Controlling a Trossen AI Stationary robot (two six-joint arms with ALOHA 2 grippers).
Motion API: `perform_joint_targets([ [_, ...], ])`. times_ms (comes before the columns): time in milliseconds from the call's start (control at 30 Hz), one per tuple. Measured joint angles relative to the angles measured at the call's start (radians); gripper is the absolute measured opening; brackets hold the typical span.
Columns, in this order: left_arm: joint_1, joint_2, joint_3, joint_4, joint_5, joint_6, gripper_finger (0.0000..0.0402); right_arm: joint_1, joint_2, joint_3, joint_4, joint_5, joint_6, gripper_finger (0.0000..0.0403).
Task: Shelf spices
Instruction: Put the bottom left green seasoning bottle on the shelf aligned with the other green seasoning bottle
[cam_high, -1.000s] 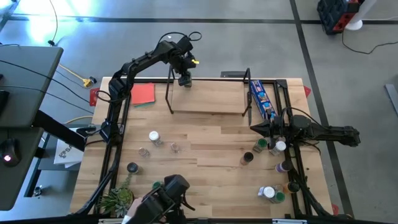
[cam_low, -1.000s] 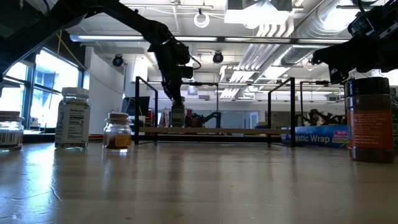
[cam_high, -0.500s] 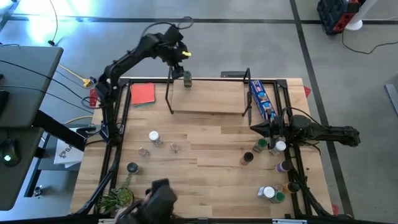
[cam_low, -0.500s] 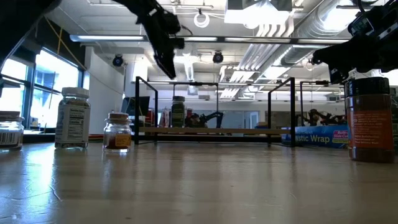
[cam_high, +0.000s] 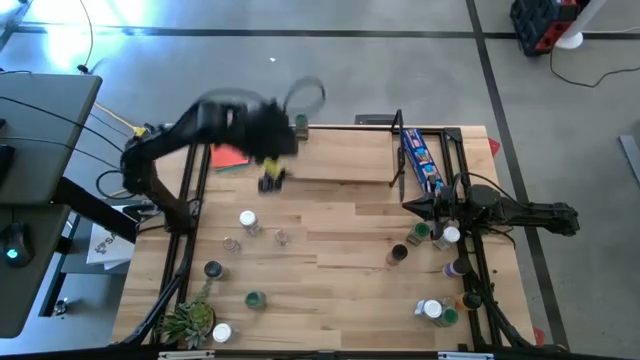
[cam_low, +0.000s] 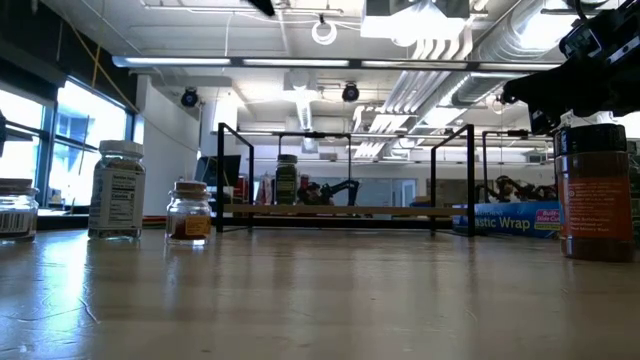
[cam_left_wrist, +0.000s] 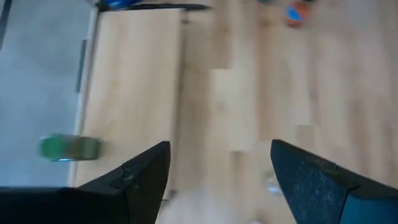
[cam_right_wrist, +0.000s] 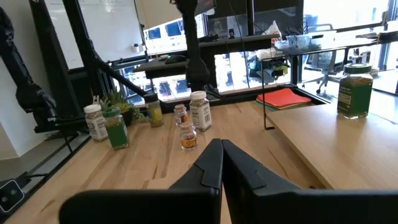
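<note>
Spanning most of the high view, tabletop (cam_high: 330, 250) of light wood planks. Shelf (cam_high: 335, 165) sits at the far edge, light board with black metal frames at both ends. One green-lidded jar (cam_high: 301, 124) stands on the shelf's far left corner, upright; also seen in the low view (cam_low: 286, 180), left wrist view (cam_left_wrist: 69, 148) and right wrist view (cam_right_wrist: 354, 91). Red flat square (cam_high: 231, 152) lies left of the shelf, blue packet (cam_high: 421, 160) right of it.

Left arm blurred over the shelf's left end, left gripper (cam_left_wrist: 217, 168) empty, jaws spread wide, above bare wood near the shelf's front edge. Right gripper (cam_right_wrist: 221, 163) low over the right side of the tabletop, jaws pressed together, nothing held.

Rest of the spices loose on the tabletop: a group left of centre (cam_high: 247, 222), a green-lidded one near the front edge (cam_high: 255, 299), a cluster at right by the right arm (cam_high: 445, 237), more at the front right (cam_high: 435, 312). Small plant (cam_high: 187, 322) at the front left corner.
</note>
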Motion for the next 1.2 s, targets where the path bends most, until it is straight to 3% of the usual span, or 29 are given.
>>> perform_joint_targets([
  [167,-0.34,-0.035,-0.182,0.082,-0.244,-0.307,0.027,0.0,0.0,0.0,0.0,0.0,0.0,0.0],
  [300,-0.547,-0.036,-0.32,0.103,-0.399,-0.616,0.027,0.0,0.0,0.0,0.0,0.0,0.0,0.0],
  [467,-0.711,-0.035,-0.46,0.151,-0.376,-1.024,0.027,0.0,0.0,0.0,0.0,0.0,0.0,0.0],
  [600,-0.774,-0.036,-0.536,0.224,-0.218,-1.213,0.027,0.0,0.0,0.0,0.0,0.0,0.0,0.0],
  [767,-0.79,-0.035,-0.601,0.324,0.001,-1.227,0.0278,0.0,0.0,0.0,0.0,0.0,0.0,0.0],
  [867,-0.795,-0.034,-0.625,0.366,0.074,-1.226,0.0282,0.0,0.0,0.0,0.0,0.0,0.0,0.0],
  [1000,-0.829,-0.026,-0.624,0.363,0.068,-1.168,0.0283,0.0,0.0,0.0,0.0,0.0,0.0,0.0],
  [1200,-0.885,-0.006,-0.624,0.336,-0.033,-1.053,0.0283,0.0,0.0,0.0,0.0,0.0,0.0,0.0],
])
